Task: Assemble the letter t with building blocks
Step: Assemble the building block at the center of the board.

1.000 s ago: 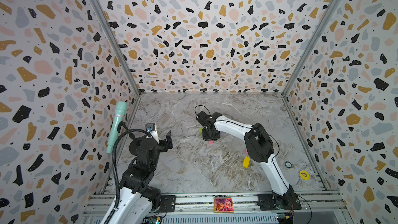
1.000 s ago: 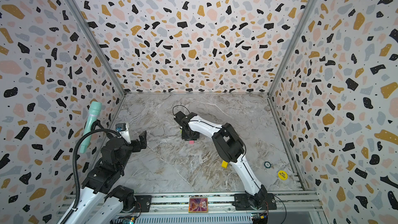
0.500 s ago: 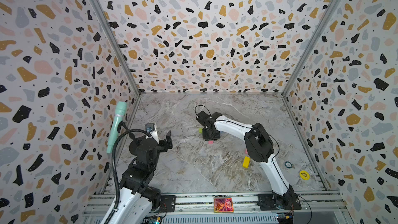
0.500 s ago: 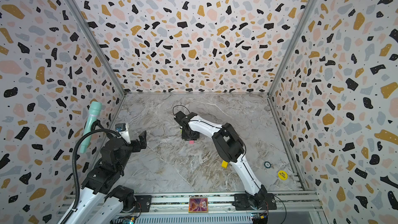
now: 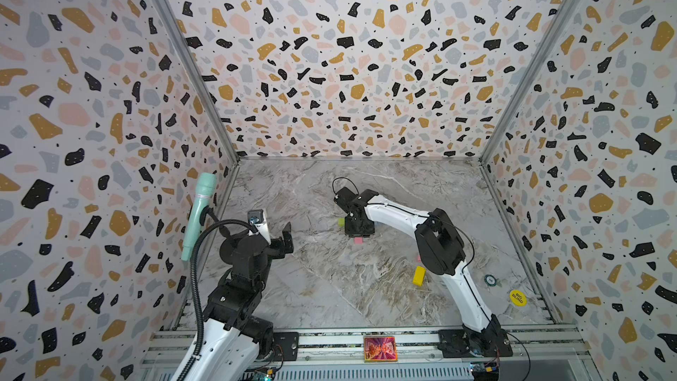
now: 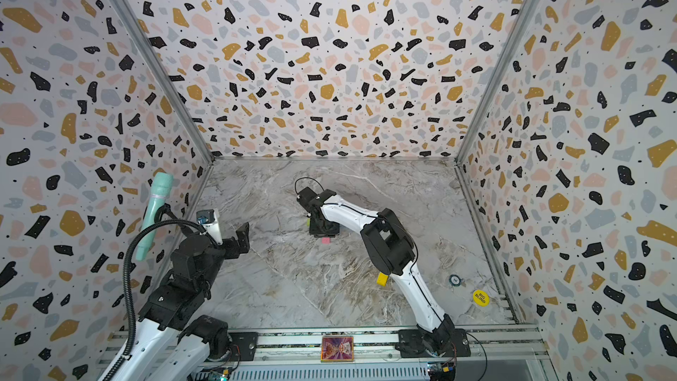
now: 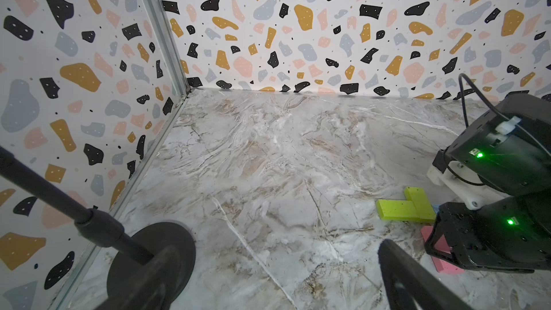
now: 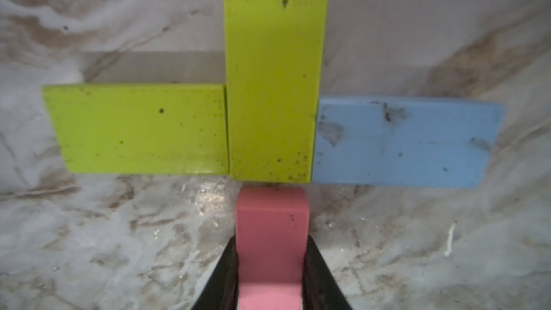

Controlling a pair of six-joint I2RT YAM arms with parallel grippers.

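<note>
Only in right wrist view: the right gripper (image 8: 272, 263) has its fingers (image 8: 226, 269) pinching the long sides of the held pink brick (image 8: 271, 228).
Figure detail, same view: the held pink brick's free end sits just at a short end of the middle lime green brick (image 8: 274, 76), in line with it; contact cannot be confirmed. The side lime green brick (image 8: 140, 129) and the light blue brick (image 8: 405, 141) lie crosswise, one against each long edge of the middle brick.
Letter t (image 7: 405, 208): unfinished, at centre of frame in both top views, mid-table.
Obstruction, top views: the right gripper's black body covers the figure; only a green corner and the pink end show.
Left wrist view: green bricks seen from the side as an L; blue brick nearly hidden behind the right gripper.
Left gripper (image 5: 282, 238): left of centre, above the table; fingers spread, nothing between them.
Loose bricks: yellow brick (image 5: 418, 275) lies lower right of centre beside the right arm's elbow. The second pink brick (image 5: 418, 259) shows as a sliver in a top view, the elbow hiding the rest.
Surroundings: mint-green microphone (image 5: 199, 214) at the left wall; yellow "BIG BLIND" disc (image 5: 517, 297) and small round token (image 5: 490, 280) at lower right; card (image 5: 380, 348) on the front rail; marble-pattern table (image 5: 329, 306).
</note>
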